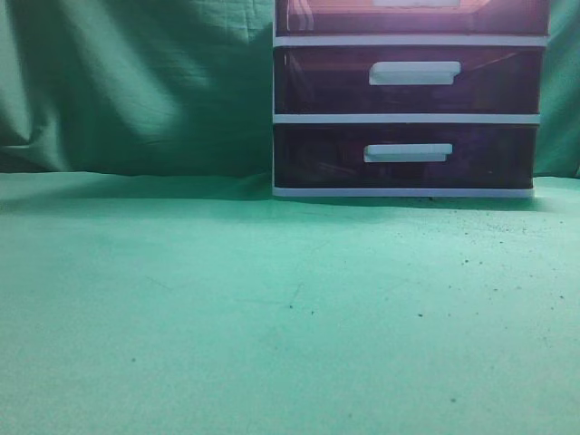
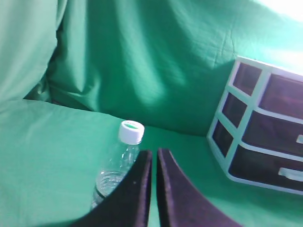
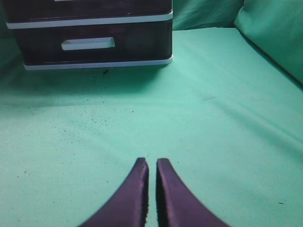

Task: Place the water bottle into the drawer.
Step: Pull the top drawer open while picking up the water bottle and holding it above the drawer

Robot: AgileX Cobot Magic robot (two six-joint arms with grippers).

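A clear water bottle (image 2: pixel 117 163) with a white cap stands upright on the green cloth in the left wrist view. It does not show in the exterior view. My left gripper (image 2: pixel 152 152) is shut and empty, and its left finger hides the bottle's lower right side. The drawer (image 2: pixel 285 96) is the top one of the white-framed unit, to the right of the gripper; the exterior view (image 1: pixel 412 16) shows only its lower strip at the top edge. My right gripper (image 3: pixel 152 161) is shut and empty above bare cloth, well short of the unit.
The two lower drawers (image 1: pixel 408 80) (image 1: pixel 405 156) with white bar handles are closed; the bottom one also shows in the right wrist view (image 3: pixel 94 45). Green cloth (image 1: pixel 272 308) covers the table and hangs as a backdrop. A cloth fold (image 3: pixel 274 33) rises at the right.
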